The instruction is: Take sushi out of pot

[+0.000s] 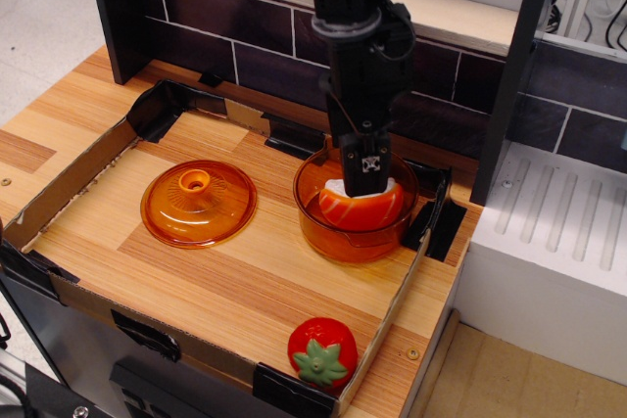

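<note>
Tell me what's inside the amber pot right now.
Inside the pot sits the sushi, orange body facing the camera. The claw reaches in over it, covering most of the white rice; whether it touches can't be seen.

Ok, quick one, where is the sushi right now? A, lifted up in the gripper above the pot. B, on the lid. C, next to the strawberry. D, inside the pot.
D: the sushi sits inside the pot, with the gripper lowered right over its white rice part; whether the gripper has closed on it cannot be told.
</note>
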You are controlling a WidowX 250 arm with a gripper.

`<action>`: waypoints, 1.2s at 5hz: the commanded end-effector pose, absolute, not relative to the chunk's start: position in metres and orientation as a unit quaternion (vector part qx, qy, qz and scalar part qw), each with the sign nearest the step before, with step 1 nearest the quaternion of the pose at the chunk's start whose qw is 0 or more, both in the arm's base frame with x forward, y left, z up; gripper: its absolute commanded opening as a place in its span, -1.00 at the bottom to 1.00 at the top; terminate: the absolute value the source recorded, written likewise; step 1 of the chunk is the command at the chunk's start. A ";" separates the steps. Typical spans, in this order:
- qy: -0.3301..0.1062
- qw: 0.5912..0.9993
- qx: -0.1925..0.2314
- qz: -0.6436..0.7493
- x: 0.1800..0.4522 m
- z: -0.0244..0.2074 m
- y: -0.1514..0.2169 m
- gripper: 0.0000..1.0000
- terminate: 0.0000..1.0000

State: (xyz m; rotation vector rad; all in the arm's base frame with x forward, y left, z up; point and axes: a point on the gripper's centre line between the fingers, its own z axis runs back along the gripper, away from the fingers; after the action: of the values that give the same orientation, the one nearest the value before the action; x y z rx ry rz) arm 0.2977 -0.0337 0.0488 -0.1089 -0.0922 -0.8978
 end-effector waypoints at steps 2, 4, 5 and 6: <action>-0.055 0.901 -0.023 -0.430 0.293 0.036 -0.033 1.00 -1.00; -0.047 0.904 -0.025 -0.424 0.295 0.028 -0.034 1.00 -1.00; -0.053 0.906 -0.026 -0.420 0.295 0.032 -0.034 -1.00 -1.00; -0.064 0.909 -0.024 -0.410 0.298 0.043 -0.032 -1.00 -1.00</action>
State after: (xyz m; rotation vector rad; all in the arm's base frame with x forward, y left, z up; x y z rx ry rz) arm 0.2949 -0.0363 0.0248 -0.0763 -0.0671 -0.8421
